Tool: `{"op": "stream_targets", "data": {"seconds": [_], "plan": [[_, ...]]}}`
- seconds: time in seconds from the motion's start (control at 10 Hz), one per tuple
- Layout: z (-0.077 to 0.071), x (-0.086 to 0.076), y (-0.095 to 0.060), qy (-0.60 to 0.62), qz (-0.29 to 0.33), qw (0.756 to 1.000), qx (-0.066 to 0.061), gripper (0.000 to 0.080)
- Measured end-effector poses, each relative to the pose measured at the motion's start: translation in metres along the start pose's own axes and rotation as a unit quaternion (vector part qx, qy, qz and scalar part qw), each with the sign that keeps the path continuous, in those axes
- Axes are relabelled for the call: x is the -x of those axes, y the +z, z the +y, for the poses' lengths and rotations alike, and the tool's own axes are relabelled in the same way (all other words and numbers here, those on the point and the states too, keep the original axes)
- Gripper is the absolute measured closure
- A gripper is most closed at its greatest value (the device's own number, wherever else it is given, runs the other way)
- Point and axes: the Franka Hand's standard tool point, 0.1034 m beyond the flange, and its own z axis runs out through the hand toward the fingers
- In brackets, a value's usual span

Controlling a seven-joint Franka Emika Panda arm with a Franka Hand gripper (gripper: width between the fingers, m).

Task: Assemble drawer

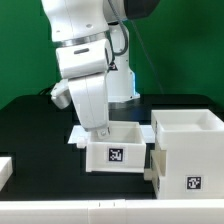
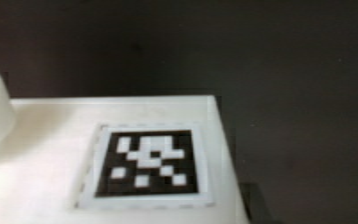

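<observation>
The drawer (image 1: 117, 146) is held upright above the black bench (image 1: 40, 135), with its open side up and a black-and-white tag (image 1: 116, 155) on the wall that faces the exterior camera. On the exterior view's right of the drawer, touching or almost touching it, stands the larger white box (image 1: 188, 150), which is taller. The hand (image 1: 99, 131) is low at the drawer's rim, on the side away from the box. I cannot tell if its fingers are spread or pressed together. The wrist view shows a tag (image 2: 151, 157) on a white surface from very near.
</observation>
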Motion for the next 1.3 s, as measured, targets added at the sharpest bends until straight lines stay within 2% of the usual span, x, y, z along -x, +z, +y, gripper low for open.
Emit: {"op": "stream_targets", "data": {"seconds": [0.4, 0.9, 1.3], "plan": [[0.001, -0.018, 0.004, 0.003, 0.004, 1.000, -0.002, 0.0759], [-0.004, -0.022, 0.009, 0.009, 0.005, 1.000, -0.008, 0.0759], [-0.004, -0.029, 0.012, 0.013, 0.005, 1.000, -0.005, 0.0759]]}}
